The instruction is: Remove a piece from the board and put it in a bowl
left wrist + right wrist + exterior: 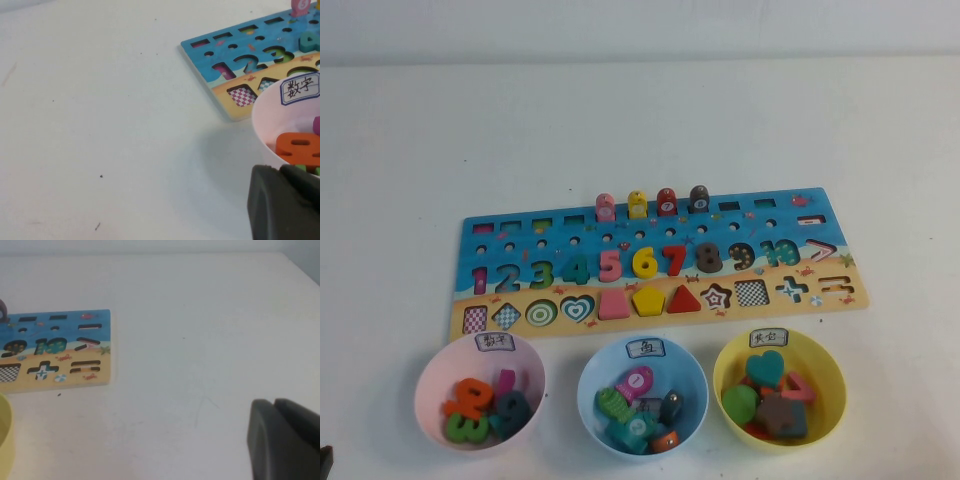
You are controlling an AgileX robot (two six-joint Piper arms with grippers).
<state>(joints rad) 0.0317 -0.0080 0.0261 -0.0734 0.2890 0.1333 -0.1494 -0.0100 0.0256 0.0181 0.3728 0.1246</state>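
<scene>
The board [660, 262] lies across the middle of the table, blue above and tan below. Pink, yellow, red [667, 201] and dark grey-brown [699, 198] pegs stand along its far edge. The light blue bowl [642, 350] sits in front of the board's middle. A small blackish peg [671, 407] lies in it among teal and pink pieces. My left gripper [280, 170] is shut and empty, beside the pink bowl [267, 125]. My right gripper [274, 402] is shut and empty over bare table, right of the board [65, 350]. Only the tip of the left gripper shows in the high view.
The pink bowl [480, 392] with number pieces sits at the front left. The yellow bowl [779, 389] with shape pieces sits at the front right; its rim [4, 435] shows in the right wrist view. White table surrounds the board.
</scene>
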